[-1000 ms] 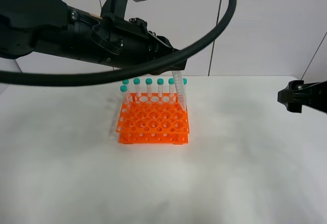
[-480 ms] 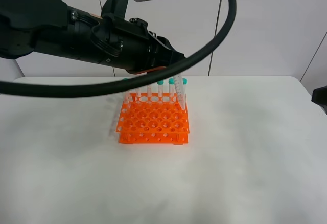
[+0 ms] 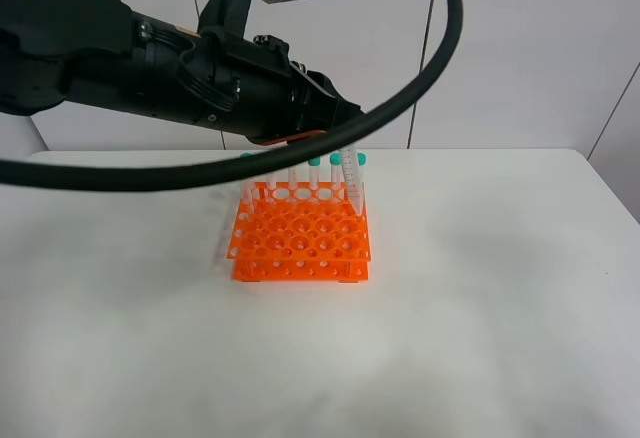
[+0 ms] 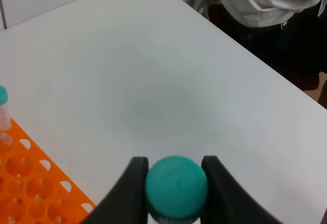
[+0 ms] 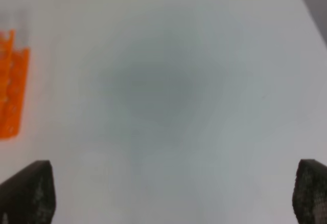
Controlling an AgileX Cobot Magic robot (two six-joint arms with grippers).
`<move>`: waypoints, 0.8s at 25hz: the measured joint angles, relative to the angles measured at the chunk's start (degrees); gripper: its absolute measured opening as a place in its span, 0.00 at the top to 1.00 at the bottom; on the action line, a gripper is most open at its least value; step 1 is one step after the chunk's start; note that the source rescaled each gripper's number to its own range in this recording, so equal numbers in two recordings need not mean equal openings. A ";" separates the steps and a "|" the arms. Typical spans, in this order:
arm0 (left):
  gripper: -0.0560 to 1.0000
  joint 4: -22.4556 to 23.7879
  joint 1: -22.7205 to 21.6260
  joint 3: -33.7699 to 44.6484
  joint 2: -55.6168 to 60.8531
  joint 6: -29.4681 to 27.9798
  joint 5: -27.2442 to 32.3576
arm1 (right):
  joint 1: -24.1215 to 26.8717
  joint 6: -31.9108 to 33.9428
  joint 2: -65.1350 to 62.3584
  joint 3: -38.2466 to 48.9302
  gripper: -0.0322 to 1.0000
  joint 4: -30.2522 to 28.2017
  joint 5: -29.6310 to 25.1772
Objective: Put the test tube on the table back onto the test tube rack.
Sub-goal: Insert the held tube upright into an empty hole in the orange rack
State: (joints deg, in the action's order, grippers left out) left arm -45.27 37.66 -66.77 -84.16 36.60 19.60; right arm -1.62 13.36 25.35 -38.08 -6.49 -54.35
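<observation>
Test tube [image 3: 350, 180] pinched by its cap in left gripper [image 4: 176, 185], tilted over test tube rack [image 3: 300, 243], far right corner; tip possibly inside a hole. Bring vertical, lower slowly, then release. Right gripper [image 5: 173, 193] wide, empty, over table [image 3: 480, 288].

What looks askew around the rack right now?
The test tube clamped in the left gripper leans at the far right corner of the test tube rack, while the racked tubes beside it stand upright. Nothing spilled or broken shows.
</observation>
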 joint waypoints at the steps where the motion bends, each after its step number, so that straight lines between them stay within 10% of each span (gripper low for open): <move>1: 0.94 0.00 0.00 0.00 0.00 0.00 0.00 | 0.00 -1.36 -1.17 0.00 0.00 1.43 -0.68; 20: 0.94 0.24 0.00 0.00 0.00 0.05 0.49 | 0.00 -2.48 -19.84 -0.04 0.00 -3.10 -8.67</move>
State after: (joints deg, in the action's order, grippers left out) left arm -45.03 37.66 -66.77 -84.16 36.65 20.08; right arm -1.62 10.87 5.51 -38.12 -9.59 -63.03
